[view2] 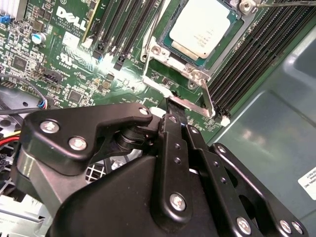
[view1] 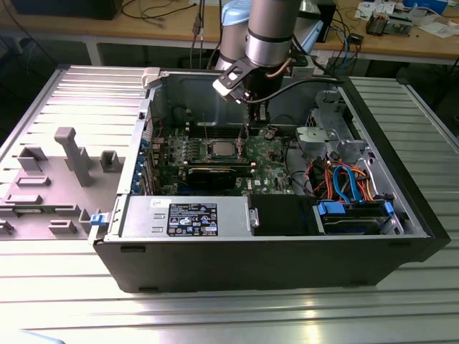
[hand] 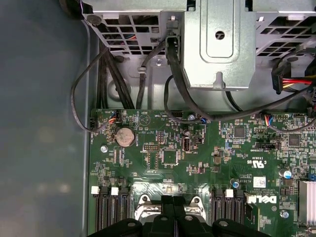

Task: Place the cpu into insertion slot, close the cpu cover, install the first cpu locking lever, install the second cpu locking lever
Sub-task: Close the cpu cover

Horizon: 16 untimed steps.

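Touching the silvery cpu cover beside the insertion slot — pincer closed, fingers together
cpu sits in that slot on the green motherboard, cpu cover standing open beside it — arm reaches down into the open computer case

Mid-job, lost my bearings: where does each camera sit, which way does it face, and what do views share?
Exterior view: off the arm, above the open computer case, looking down into it; the arm and gripper show.
Second wrist view: on the arm, looking past the gripper at the cpu on the motherboard.
First wrist view: on the arm, looking past the gripper across the motherboard to the metal cage.
Shared: both wrist views show gripper and motherboard; exterior and second wrist views show the cpu.
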### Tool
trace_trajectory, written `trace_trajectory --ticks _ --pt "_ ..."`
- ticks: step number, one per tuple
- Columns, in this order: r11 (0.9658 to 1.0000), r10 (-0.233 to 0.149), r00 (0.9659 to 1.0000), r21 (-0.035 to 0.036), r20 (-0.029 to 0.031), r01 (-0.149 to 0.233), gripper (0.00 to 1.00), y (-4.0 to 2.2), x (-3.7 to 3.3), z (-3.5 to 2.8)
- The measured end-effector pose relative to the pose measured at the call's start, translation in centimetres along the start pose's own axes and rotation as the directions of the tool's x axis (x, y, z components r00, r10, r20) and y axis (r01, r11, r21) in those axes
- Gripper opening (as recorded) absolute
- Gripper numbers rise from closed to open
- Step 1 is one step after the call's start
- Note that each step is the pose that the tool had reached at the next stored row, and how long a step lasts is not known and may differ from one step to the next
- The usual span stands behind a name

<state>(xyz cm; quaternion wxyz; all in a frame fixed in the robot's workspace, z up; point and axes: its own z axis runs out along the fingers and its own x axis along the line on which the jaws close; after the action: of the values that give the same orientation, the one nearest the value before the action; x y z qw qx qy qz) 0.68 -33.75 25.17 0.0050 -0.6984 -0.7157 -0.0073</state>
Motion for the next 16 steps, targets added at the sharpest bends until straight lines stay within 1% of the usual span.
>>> trace_trajectory --ticks 4,16 --pt "1.0 0.0 1.0 0.0 0.0 0.0 0.11 -0.21 0.01 0.0" --pt "1.0 0.0 1.0 0.0 0.0 0.0 0.11 -0.51 0.01 0.0"
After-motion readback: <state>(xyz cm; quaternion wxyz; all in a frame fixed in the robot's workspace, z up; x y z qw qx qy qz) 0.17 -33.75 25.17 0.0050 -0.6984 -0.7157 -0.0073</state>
